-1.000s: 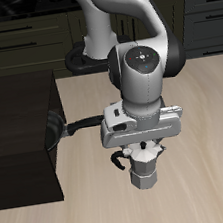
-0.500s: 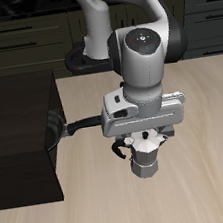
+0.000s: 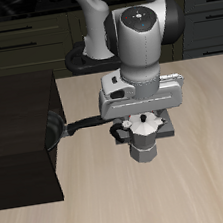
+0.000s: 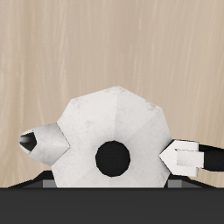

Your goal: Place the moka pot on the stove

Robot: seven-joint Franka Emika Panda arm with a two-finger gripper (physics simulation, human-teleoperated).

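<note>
The silver-grey moka pot (image 3: 143,149) hangs upright between my gripper's (image 3: 142,129) fingers, above the wooden table. The wrist view shows its faceted lid (image 4: 109,122) and black knob from above, with one fingertip (image 4: 42,140) pressed on each side of it. The gripper is shut on the pot. Only a dark edge of the stove (image 3: 167,128) and small bits of its red coil show behind the pot; my hand hides the rest. A dark band (image 4: 112,206) beside the pot in the wrist view is part of my gripper.
A large dark box-shaped cabinet (image 3: 22,142) stands beside the arm. A black frying pan's handle (image 3: 82,126) sticks out from beside it toward the pot. The table's front part is bare wood (image 3: 196,192).
My gripper has carried the moka pot away from the table's front edge, farther back toward the stove. The cabinet and pan have not moved.
</note>
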